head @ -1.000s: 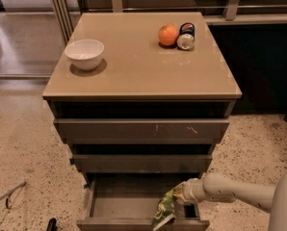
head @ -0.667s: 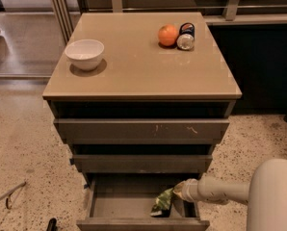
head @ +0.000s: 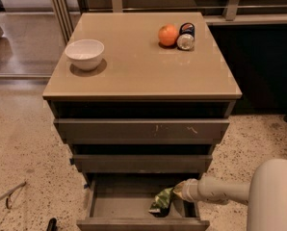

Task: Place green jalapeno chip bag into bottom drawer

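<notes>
— How does the arm [head: 220,190] lie?
— Low and nearly level, coming in from the right. The gripper [head: 178,191] is inside the open bottom drawer [head: 119,207], against the green jalapeno chip bag [head: 161,201] at the right side. I cannot tell whether it grips the bag.
— Room?
— Open drawer floor lies left of the bag; the middle drawer [head: 141,163] overhangs close above.

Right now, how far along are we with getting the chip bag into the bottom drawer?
Done: the bottom drawer is open and the green jalapeno chip bag sits inside, at its right side. In hand: the gripper is at the bag's right edge, within the drawer. Left, probably: backing the arm out, leaving the bag there.
</notes>
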`<state>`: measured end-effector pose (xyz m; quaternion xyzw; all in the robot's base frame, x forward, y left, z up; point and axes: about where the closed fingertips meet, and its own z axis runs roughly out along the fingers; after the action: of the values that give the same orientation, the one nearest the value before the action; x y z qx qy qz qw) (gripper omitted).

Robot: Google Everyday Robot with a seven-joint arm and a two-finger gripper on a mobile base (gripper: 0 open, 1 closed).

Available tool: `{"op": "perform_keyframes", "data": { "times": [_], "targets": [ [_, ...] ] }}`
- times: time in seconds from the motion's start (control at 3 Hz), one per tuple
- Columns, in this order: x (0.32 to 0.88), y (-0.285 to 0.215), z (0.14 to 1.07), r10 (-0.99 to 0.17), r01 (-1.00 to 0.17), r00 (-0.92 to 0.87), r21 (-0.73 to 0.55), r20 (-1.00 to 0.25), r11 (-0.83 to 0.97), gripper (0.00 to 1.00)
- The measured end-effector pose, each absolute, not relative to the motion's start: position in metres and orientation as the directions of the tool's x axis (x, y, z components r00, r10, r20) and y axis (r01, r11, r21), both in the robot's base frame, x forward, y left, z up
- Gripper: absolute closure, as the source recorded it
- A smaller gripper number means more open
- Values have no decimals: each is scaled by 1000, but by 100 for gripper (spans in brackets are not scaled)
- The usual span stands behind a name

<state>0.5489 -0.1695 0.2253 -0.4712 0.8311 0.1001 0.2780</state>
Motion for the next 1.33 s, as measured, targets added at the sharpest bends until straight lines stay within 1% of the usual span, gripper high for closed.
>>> {"op": "perform_keyframes", "data": {
  "times": [1.0, 1.33],
  "targets": [
    [549, -169, 225, -728, -839, -401, -95, -556, 536, 18],
    [549, -169, 225, -728, -839, -401, -95, -556, 536, 0]
  ]
}}
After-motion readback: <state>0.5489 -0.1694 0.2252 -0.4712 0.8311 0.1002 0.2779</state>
